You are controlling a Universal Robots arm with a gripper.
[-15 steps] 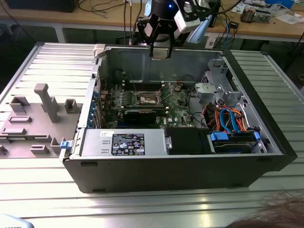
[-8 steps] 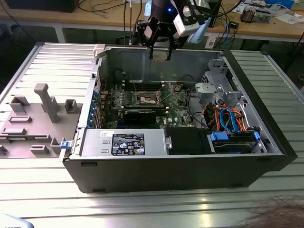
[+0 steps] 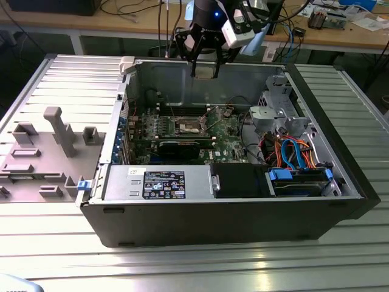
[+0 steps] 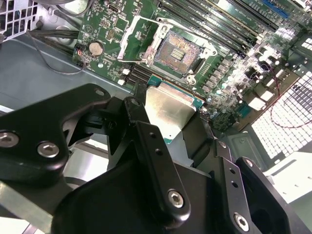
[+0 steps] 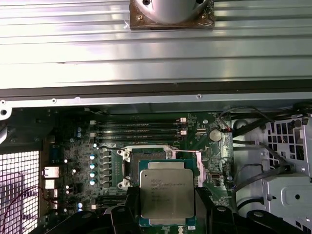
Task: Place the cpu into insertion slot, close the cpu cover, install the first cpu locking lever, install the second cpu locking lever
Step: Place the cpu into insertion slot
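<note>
1. progress: none of the four steps is complete. the cpu (image 5: 167,192) is not seated. it is carried in the hand (image 3: 205,67), clear of the green board (image 3: 226,131).
2. the insertion slot (image 4: 180,51) lies bare with its dark centre exposed. the cpu cover (image 4: 130,35) stands swung open beside it. judgement: seating, cover closing and both lever steps are all outstanding.
3. hand state: the fingers (image 4: 146,136) pinch the cpu by two opposite edges, with its metal top facing the first wrist view.
4. pose: in the exterior view the hand hangs pointing down over the open computer case (image 3: 213,207), near its far wall and well above the board. in the first wrist view the cpu overlaps the slot. alignment looks close but is not confirmed.
5. the case rests on the ribbed metal surface (image 3: 182,267).
</note>
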